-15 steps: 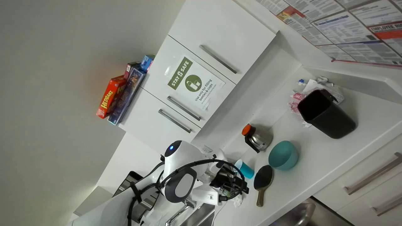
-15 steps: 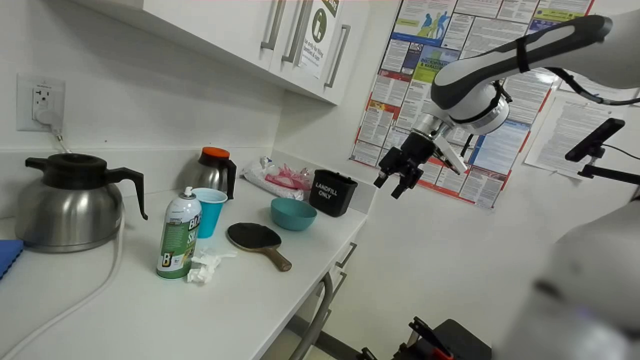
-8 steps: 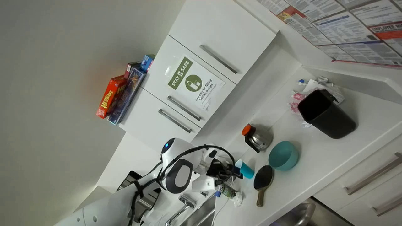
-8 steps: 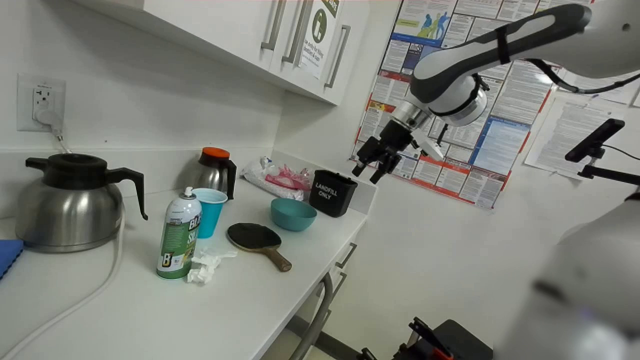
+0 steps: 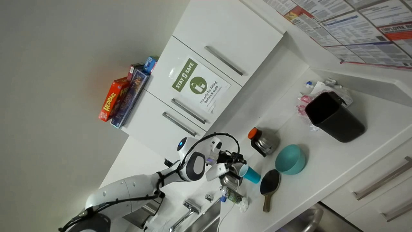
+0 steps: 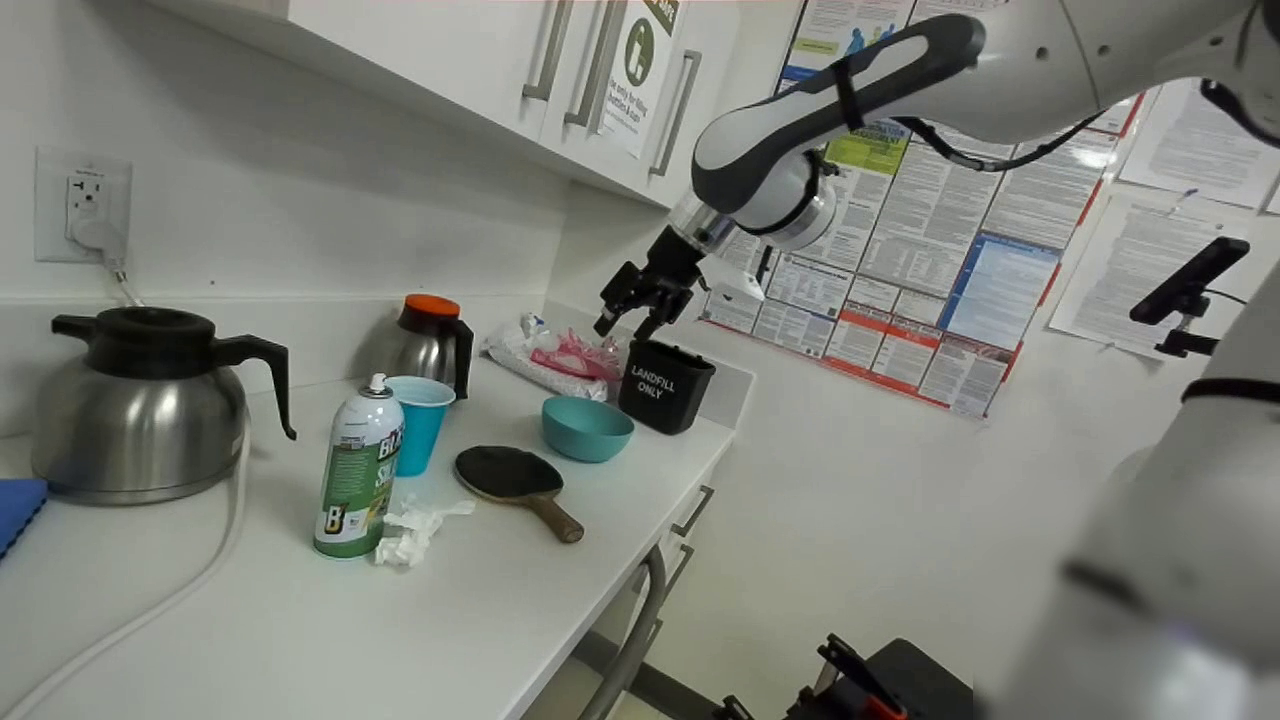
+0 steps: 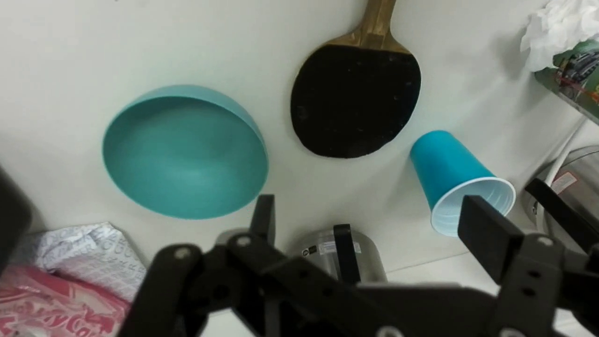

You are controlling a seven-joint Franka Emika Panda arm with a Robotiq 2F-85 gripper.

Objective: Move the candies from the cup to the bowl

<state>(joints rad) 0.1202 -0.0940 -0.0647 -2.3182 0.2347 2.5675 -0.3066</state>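
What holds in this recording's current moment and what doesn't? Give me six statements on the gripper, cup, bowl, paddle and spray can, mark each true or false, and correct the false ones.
1. The gripper is open and holds nothing. True.
2. In an exterior view, the spray can partly hides the blue cup. True.
3. The spray can lies on its side. False: it stands upright.
4. In the wrist view, the paddle shows to the right of the bowl. True.
5. The bowl is heaped with candies. False: no candies show in it.
6. The bowl rests on top of the paddle. False: the two are apart.
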